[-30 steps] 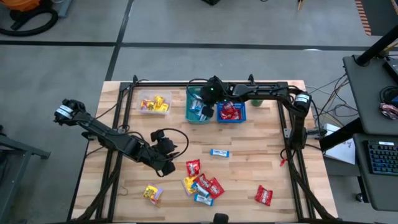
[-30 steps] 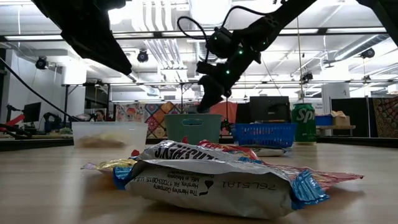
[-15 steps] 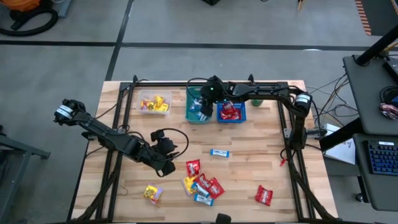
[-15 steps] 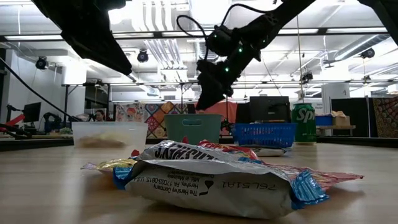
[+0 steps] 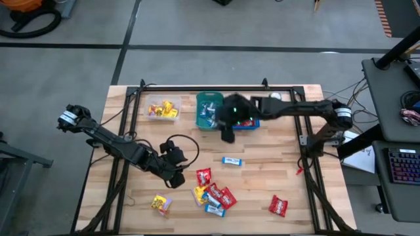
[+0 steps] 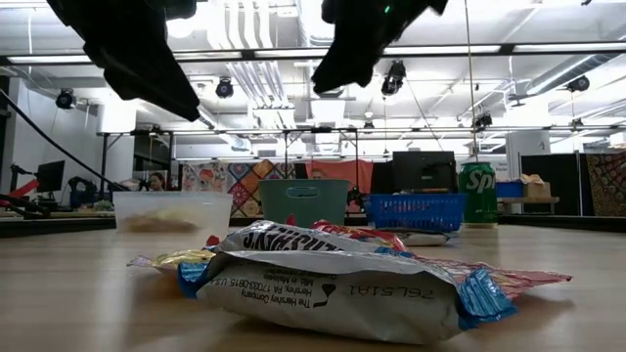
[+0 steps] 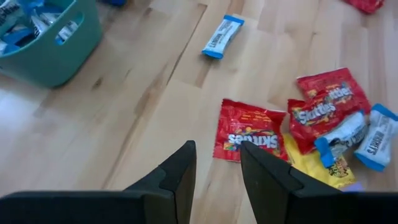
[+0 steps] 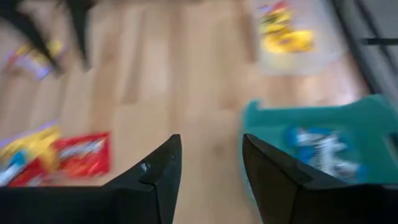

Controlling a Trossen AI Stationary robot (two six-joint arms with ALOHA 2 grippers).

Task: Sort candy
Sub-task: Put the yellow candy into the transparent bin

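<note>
Loose candy lies on the wooden table: a light-blue piece (image 5: pixel 231 161), a red one (image 5: pixel 204 176), a mixed pile (image 5: pixel 213 195), a yellow one (image 5: pixel 160 204) and a red one (image 5: pixel 278 206). My left gripper (image 5: pixel 178 178) hovers open just left of the red piece (image 7: pixel 252 134), with nothing between its fingers (image 7: pixel 180 174). My right gripper (image 5: pixel 228 136) hangs open and empty in the air, just on the near side of the teal bin (image 5: pixel 210 110). The right wrist view shows the teal bin (image 8: pixel 323 149) with blue-wrapped candy inside.
Along the far edge stand a clear bin of yellow candy (image 5: pixel 163 108), the teal bin and a blue basket (image 5: pixel 248 119) of red candy, partly under my right arm. A green can (image 6: pixel 477 194) stands beyond the basket. Bare wood lies between the bins and the loose candy.
My right gripper has come up out of the teal bin and swung toward the table's near edge, rising well above the bins. My left gripper has stayed by the red candy.
</note>
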